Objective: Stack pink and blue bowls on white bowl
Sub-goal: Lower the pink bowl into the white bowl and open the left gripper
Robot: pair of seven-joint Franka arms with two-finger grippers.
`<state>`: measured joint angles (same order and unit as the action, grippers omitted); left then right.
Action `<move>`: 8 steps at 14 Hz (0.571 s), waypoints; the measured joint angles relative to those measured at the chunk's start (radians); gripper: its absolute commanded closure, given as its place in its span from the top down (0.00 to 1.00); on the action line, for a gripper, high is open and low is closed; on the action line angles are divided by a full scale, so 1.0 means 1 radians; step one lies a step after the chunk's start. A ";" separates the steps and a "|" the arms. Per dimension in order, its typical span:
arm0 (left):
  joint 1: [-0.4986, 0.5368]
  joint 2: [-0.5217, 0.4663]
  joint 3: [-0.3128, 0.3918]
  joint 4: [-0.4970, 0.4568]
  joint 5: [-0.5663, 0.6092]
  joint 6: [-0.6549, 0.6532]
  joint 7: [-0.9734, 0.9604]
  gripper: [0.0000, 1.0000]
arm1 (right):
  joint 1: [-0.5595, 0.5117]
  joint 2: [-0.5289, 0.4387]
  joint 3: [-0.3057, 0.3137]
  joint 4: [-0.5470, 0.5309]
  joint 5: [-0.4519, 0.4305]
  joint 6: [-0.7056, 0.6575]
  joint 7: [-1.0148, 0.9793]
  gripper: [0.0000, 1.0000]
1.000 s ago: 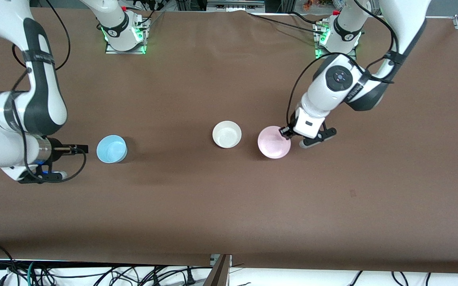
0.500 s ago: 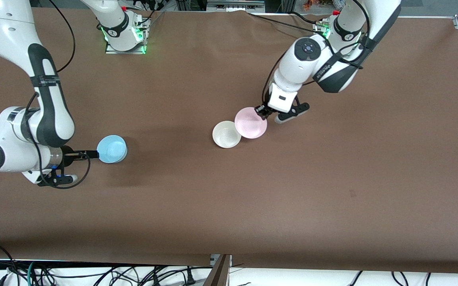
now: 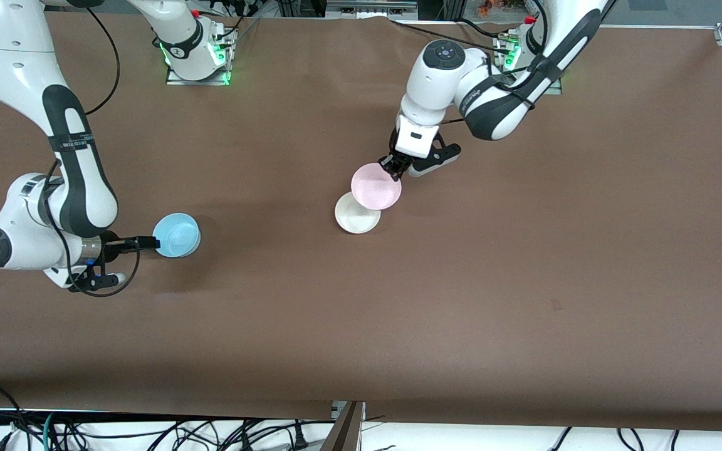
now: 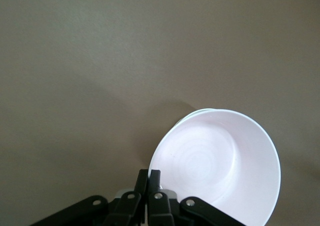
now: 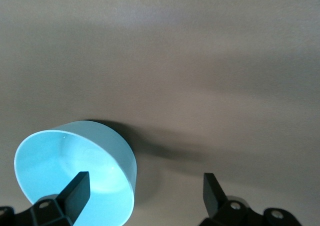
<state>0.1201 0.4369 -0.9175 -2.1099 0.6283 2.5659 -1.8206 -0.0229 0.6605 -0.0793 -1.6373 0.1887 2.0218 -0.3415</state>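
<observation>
While the left end effector (image 3: 393, 164) pinches the pink bowl (image 3: 376, 186) by its rim, fingers closed tight on the wall as the left wrist view shows (image 4: 150, 183), the bowl hangs tilted over the white bowl (image 3: 356, 217) and covers part of it. Rim grip likely chosen so the bowl's underside stays free to seat into the one below. White bowl sits on the tabletop (image 3: 361, 313) just under the load. Right end effector (image 3: 148, 242) is low at the blue bowl (image 3: 177, 235), fingers spread wide: one finger (image 5: 75, 192) above the bowl, the other off to the side, not yet down around the wall or closed. Blue bowl rests on the tabletop, well apart from the other two. Judged: pink goes first, blue follows.
</observation>
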 measured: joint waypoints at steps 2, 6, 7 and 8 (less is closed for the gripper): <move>-0.084 0.059 0.067 0.060 0.070 0.002 -0.100 0.00 | 0.001 0.000 0.002 -0.004 0.007 0.001 -0.003 0.89; -0.310 0.133 0.260 0.166 0.081 0.001 -0.163 0.00 | 0.002 0.004 0.006 -0.014 0.024 0.001 -0.009 0.53; -0.338 0.141 0.282 0.176 0.081 0.000 -0.171 0.00 | 0.002 0.004 0.006 -0.016 0.025 0.001 -0.009 0.52; -0.350 0.146 0.291 0.181 0.081 0.000 -0.175 0.00 | 0.002 0.004 0.006 -0.019 0.025 0.001 -0.010 0.45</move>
<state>-0.2302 0.5832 -0.6267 -1.9287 0.7098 2.5661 -1.9957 -0.0209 0.6646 -0.0730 -1.6561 0.2135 2.0230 -0.3513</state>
